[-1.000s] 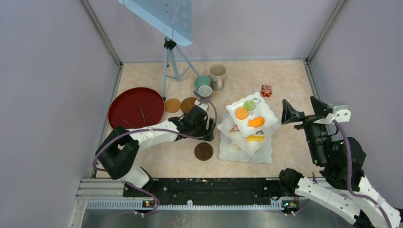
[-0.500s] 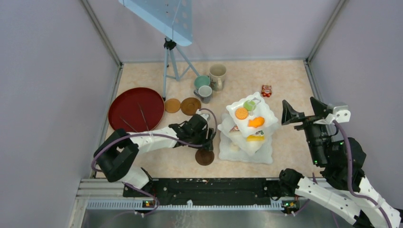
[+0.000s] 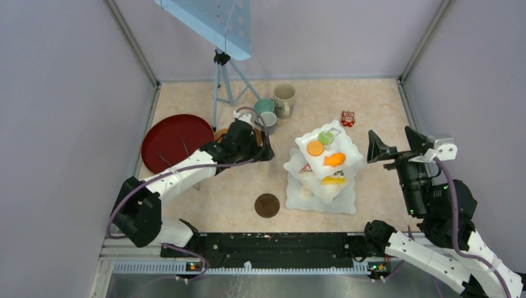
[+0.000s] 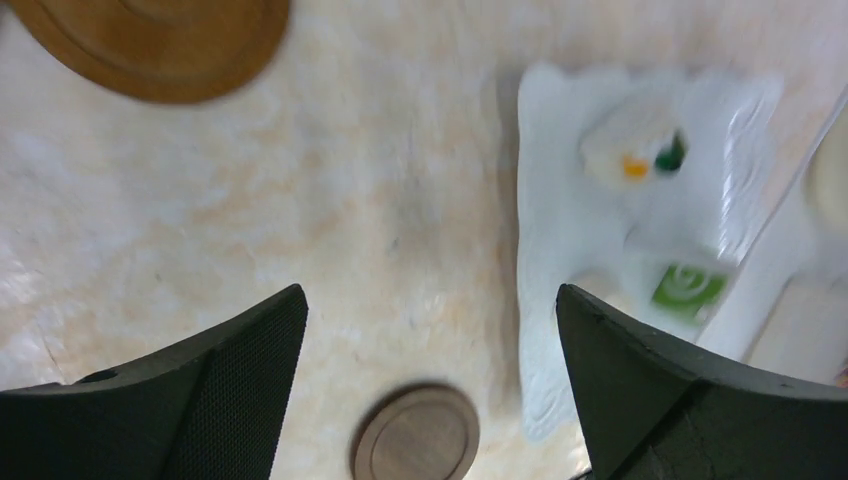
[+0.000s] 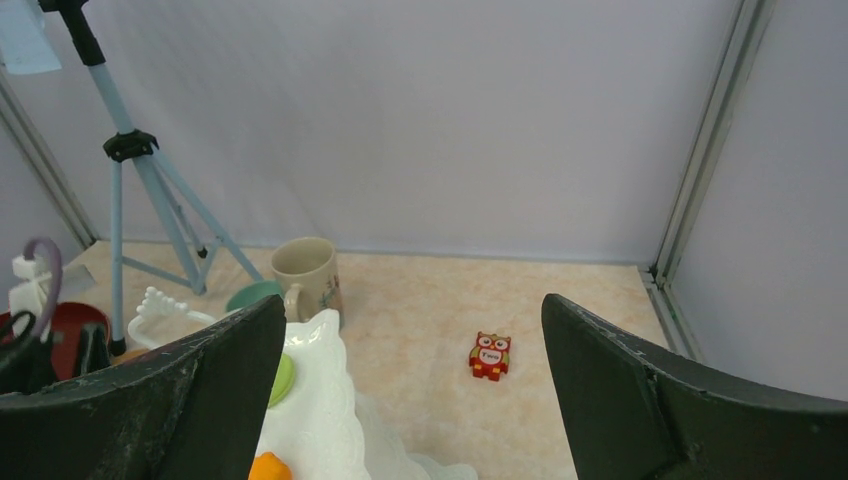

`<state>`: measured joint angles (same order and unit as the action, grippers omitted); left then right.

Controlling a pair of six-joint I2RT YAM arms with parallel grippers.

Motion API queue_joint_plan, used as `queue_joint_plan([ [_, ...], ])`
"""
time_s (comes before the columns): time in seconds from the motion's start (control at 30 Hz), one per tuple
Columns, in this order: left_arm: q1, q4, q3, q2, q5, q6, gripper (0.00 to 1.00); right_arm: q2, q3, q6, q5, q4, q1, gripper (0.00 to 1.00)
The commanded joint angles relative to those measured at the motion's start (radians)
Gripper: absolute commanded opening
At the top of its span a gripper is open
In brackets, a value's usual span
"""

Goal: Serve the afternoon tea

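Note:
My left gripper [image 3: 263, 150] is open and empty above the table, between the mugs and the white three-tier stand [image 3: 347, 202]. In its wrist view the gripper [image 4: 430, 325] has its jaws wide apart. A brown coaster [image 4: 416, 436] lies flat below them and also shows from above [image 3: 267, 205], to the left of the stand. A second coaster [image 4: 150, 40] lies further back. The small grey mug [image 3: 268, 119], teal mug [image 3: 263, 106] and tall beige mug [image 3: 285, 98] stand at the back. Toy cakes and a cookie [image 3: 315, 148] sit on the stand. My right gripper [image 3: 397, 146] is open and held high to the right of the stand.
A round dark-red tray [image 3: 167, 146] with thin tongs lies at the left. A blue tripod [image 3: 220, 81] stands behind it. A red owl toy [image 3: 348, 118] lies on the table behind the stand, also seen in the right wrist view [image 5: 490, 355].
My left gripper moved up from the coaster to the left of the stand and back towards the mugs. The coaster stays on the table. The right arm has not moved.

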<state>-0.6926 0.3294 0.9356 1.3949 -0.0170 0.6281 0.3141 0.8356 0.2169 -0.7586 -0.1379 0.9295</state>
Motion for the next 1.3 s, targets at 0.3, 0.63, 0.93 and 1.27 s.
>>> queue_joint_plan([
  [0.3, 0.200, 0.007, 0.480, 0.348, -0.082, 0.244, 0.79, -0.058, 0.020, 0.028, -0.031, 0.011, 0.014, 0.97],
  [0.63, 0.190, 0.082, 0.559, 0.489, -0.057, 0.571, 0.70, -0.108, 0.040, 0.035, -0.048, -0.033, 0.012, 0.97],
  [0.93, 0.188, 0.106, 0.566, 0.527, -0.110, 0.712, 0.66, -0.109, 0.047, 0.053, -0.035, -0.030, 0.013, 0.97],
  [1.27, 0.183, 0.115, 0.624, 0.587, -0.160, 0.763, 0.52, -0.122, 0.037, 0.059, -0.040, -0.022, 0.013, 0.97],
])
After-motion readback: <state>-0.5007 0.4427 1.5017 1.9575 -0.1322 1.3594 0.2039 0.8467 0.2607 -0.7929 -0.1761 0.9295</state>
